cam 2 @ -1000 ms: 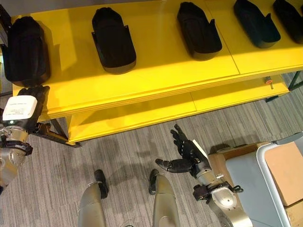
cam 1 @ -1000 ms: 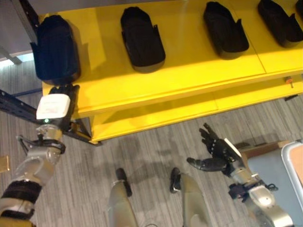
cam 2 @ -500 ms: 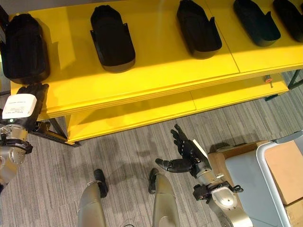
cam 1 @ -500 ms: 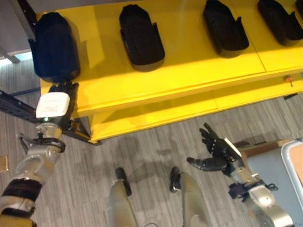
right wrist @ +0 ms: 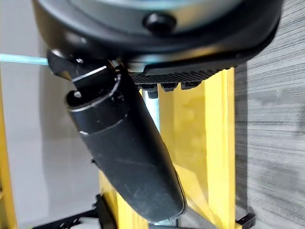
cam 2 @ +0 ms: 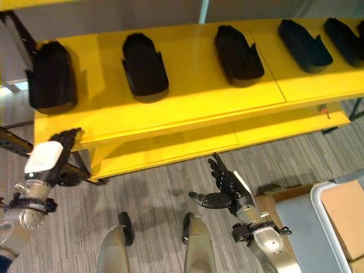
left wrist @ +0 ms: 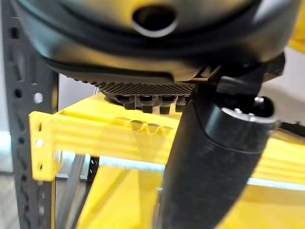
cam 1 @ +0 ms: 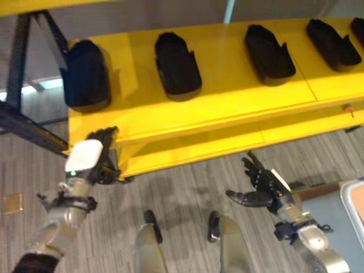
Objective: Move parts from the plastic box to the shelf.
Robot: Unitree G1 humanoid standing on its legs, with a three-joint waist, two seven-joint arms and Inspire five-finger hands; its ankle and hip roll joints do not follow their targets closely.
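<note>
1. Grey plank floor [cam 1: 182, 187] runs under a yellow shelf [cam 1: 227, 96] spanning the far side.
2. Black parts [cam 1: 177, 62] lie in a row on the shelf, well apart.
3. Left hand [cam 1: 91, 159], fingers straight, empty, sits near the shelf's left corner.
4. Right hand [cam 1: 264, 187], fingers spread, empty, hangs over the floor.

Yellow shelf [cam 1: 227, 108] bearing a row of black parts [cam 1: 177, 62]; left hand [cam 1: 85, 159] at its corner, right hand [cam 1: 263, 190] open above the floor.
</note>
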